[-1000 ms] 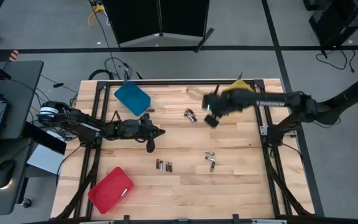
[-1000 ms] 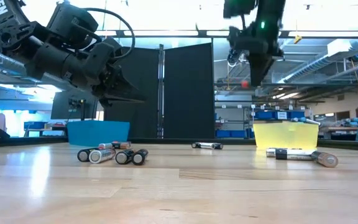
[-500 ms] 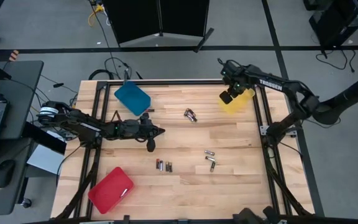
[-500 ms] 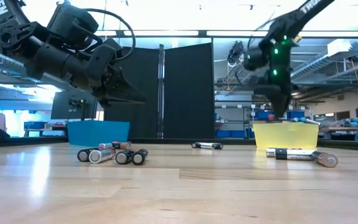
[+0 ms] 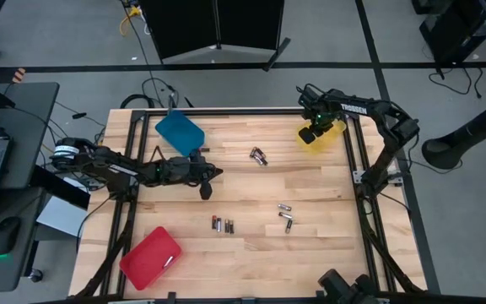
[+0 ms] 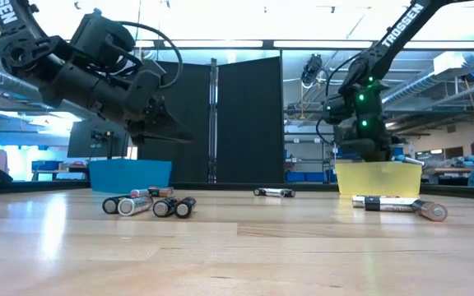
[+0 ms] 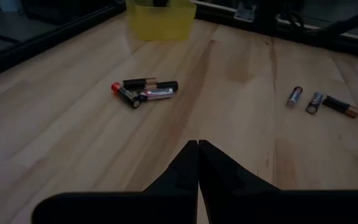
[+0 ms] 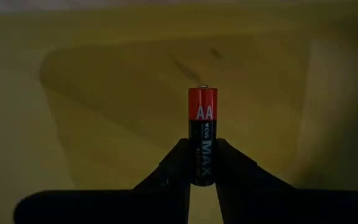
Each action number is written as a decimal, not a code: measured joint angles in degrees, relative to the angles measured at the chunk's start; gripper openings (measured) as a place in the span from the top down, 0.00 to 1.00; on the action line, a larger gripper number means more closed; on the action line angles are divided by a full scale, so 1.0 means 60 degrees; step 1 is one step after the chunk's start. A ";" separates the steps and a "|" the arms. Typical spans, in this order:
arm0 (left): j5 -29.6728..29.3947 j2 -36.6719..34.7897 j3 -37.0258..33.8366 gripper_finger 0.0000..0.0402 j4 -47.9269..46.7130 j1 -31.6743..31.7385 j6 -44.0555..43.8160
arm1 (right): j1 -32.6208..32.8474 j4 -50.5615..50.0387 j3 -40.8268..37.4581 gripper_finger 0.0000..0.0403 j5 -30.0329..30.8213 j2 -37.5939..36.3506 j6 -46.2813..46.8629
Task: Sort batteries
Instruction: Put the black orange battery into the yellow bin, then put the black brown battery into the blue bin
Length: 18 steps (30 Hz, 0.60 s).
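While the right gripper [image 5: 313,133] hangs over the translucent yellow plastic tray [image 5: 326,138] at the far right of the pale wooden table [image 5: 243,253], its two dark fingers [image 8: 173,163] are clamped on a small black cylindrical battery with a red top marked AA [image 8: 202,135]. From its wrist camera the cell stands out straight between the fingers, red end away from the wrist, with the yellow tray floor filling the view behind it. Seen level across the table, that arm comes down just above the tray's rim.

Over on the other side, the left gripper [image 5: 207,191] hovers above the bare wood near the table's middle, just in front of the blue plastic tray [image 5: 180,133], its fingers pressed together with nothing between them.

Loose cells lie scattered on the wood. A small cluster of dark and silvery batteries [image 5: 258,156] sits near the centre toward the far edge, between the blue and yellow trays. A row of four short cells [image 5: 222,225] lies side by side closer to the near edge, and a looser group of silvery cells [image 5: 286,216] lies to the right of them. A red plastic tray [image 5: 150,257] rests at the near left corner, with one small battery [image 5: 169,262] lying in it.
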 joint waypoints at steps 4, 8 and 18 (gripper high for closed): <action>0.0300 0.0000 0.0000 0.96 -0.0067 0.0193 0.0013 | -0.0009 -0.0023 0.0000 0.84 -0.0007 -0.0050 0.0051; 0.0527 0.0000 0.0000 0.96 -0.0087 0.0334 0.0210 | 0.0010 -0.0104 0.0000 0.75 -0.0006 -0.0058 0.0175; 0.1336 0.0000 0.0000 0.96 -0.0236 0.0434 0.0576 | 0.0514 -0.0531 0.0004 0.61 0.0539 -0.0864 0.0237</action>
